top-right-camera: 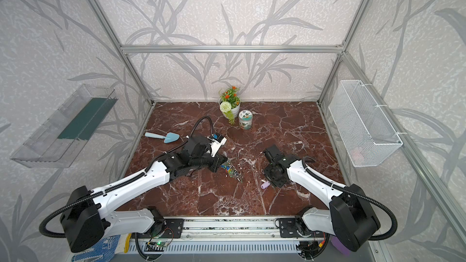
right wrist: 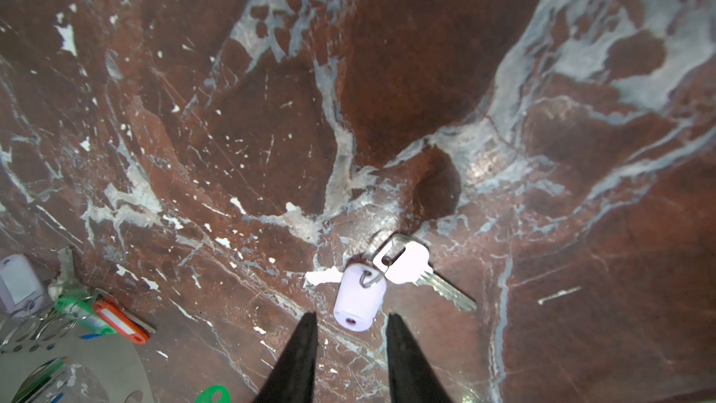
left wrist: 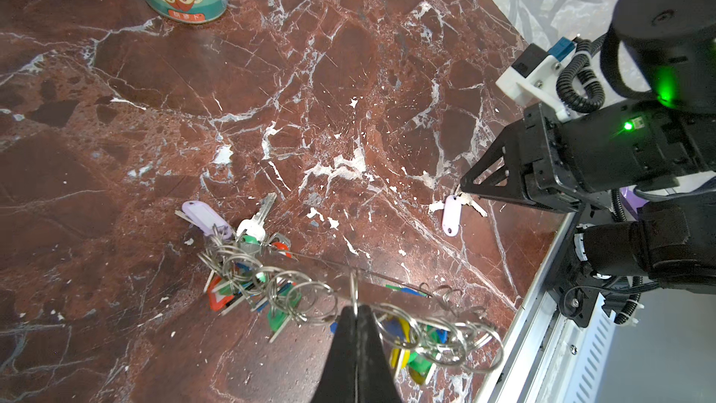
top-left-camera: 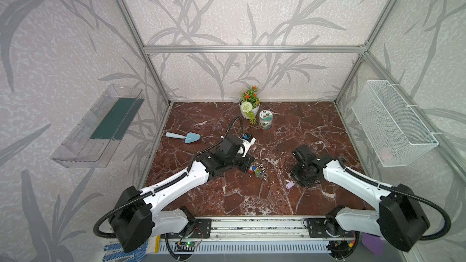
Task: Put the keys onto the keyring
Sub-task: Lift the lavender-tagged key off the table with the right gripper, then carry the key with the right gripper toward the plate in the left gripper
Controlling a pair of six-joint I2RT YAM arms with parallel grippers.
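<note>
Early stage: grasp being set up, these keys not threaded yet.

Pinched tight on a wire of the keyring (left wrist: pixel 294 296) with the left gripper (left wrist: pixel 354 315), jaws fully closed, part of the loop seemingly raised off the marble table (left wrist: pixel 348 71). Straddling the far end of the lilac tag of the keys (right wrist: pixel 358 300) with the right gripper (right wrist: pixel 350 315), jaws partly apart, 1 finger on each side, holding nothing and apparently not touching the tag. In both top views, flat on the table just beside the right gripper and well apart from the keyring (top-left-camera: pixel 257 171). Done, by the look of it: loop secured. Left: closing on the tag, lifting, carrying across, feeding the small split ring onto the loop.
</note>
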